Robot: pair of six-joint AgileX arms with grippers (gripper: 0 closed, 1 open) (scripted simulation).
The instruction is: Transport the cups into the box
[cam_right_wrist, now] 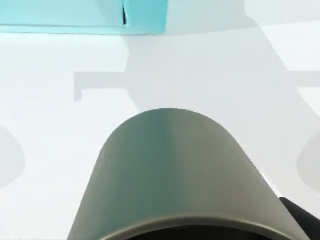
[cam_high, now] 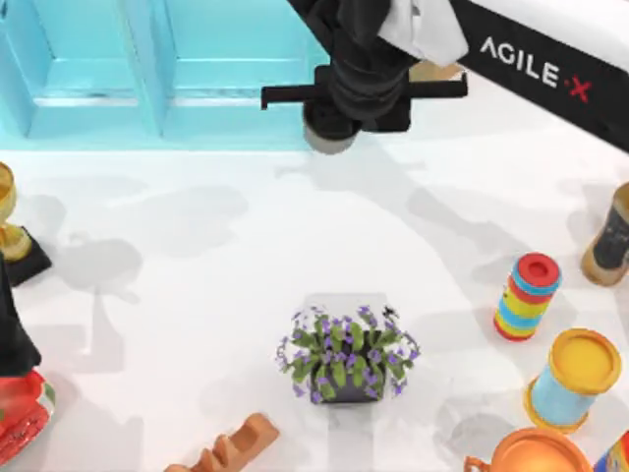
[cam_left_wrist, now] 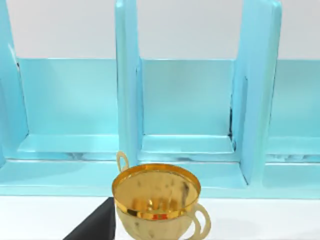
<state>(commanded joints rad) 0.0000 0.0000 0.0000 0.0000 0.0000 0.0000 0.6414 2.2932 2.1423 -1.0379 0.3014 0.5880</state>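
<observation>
Right gripper sits at about twelve o'clock on the table in the top view, its black wrist and crossbar seen from above, with the white-and-black arm reaching in diagonally from one o'clock. Beneath it peeks the rim of the olive-grey cup, apparently held aloft over the white table, though the fingers themselves are hidden under the wrist, so I cannot tell how they stand. From the right wrist view, the olive-grey cup looms close to the camera, with table and a corner of the box beyond it.

Just beside the gripper, toward eleven o'clock, the light cyan box runs along the far edge, its upright divider splitting it into compartments. The cup is near the box's front wall, not inside it.

Left arm stands parked at nine o'clock. Its wrist view looks over a gold trophy cup toward the box's walls.

Farther out lie a potted purple flower plant at six o'clock, a striped stacked cylinder and a yellow-lidded can toward four o'clock.
</observation>
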